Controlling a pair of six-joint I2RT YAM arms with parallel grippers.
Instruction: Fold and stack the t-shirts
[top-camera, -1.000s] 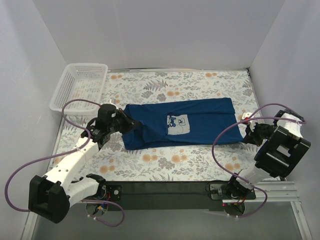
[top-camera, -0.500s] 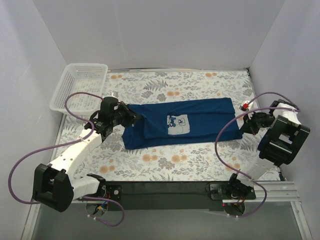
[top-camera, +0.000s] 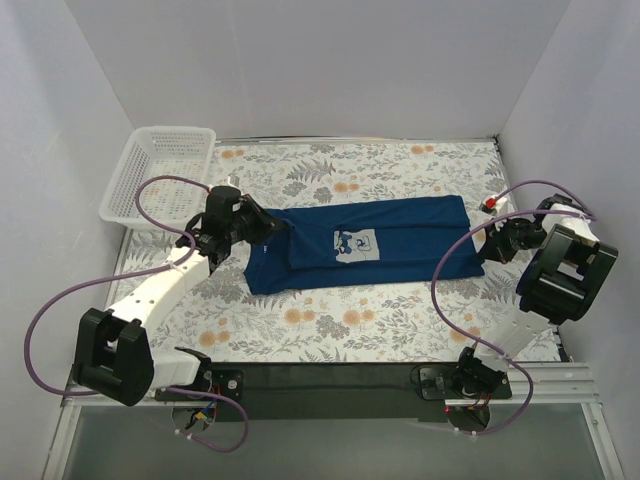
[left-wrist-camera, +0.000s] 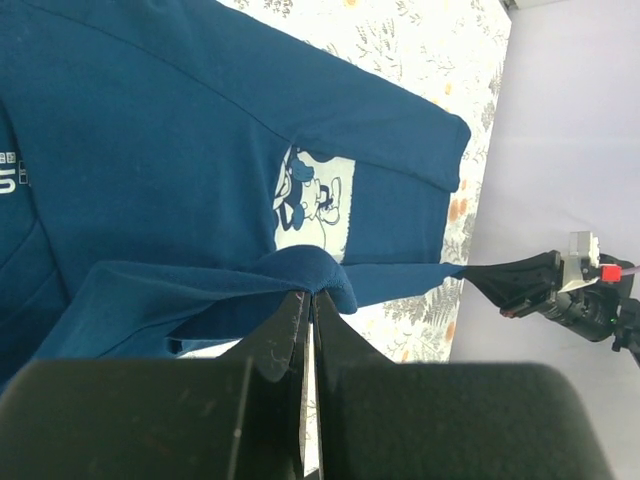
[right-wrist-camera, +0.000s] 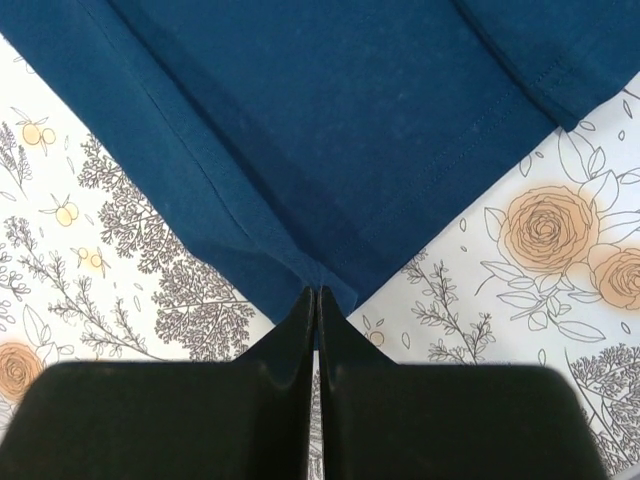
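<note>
Left tool (left-wrist-camera: 307, 300) clenched on a bunched fold of the blue t-shirt (top-camera: 385, 250), cloth lifted off the table (top-camera: 350, 330) twd its left edge. Right tool (right-wrist-camera: 317, 293) pinched shut on the hem corner, by the table's right edge; shirt's near edge stretched btwn both. Shirt lies lengthwise across table's middle, white print panel (top-camera: 355, 246) facing up. White basket (top-camera: 160, 172) sits at far left corner, apart from shirt.

Saw navy t-shirt (top-camera: 410, 245), pale cartoon print (top-camera: 355, 247). Noted white tablecloth (top-camera: 350, 170) with grey leaves, orange flowers. Logged white basket (top-camera: 130, 182).
</note>
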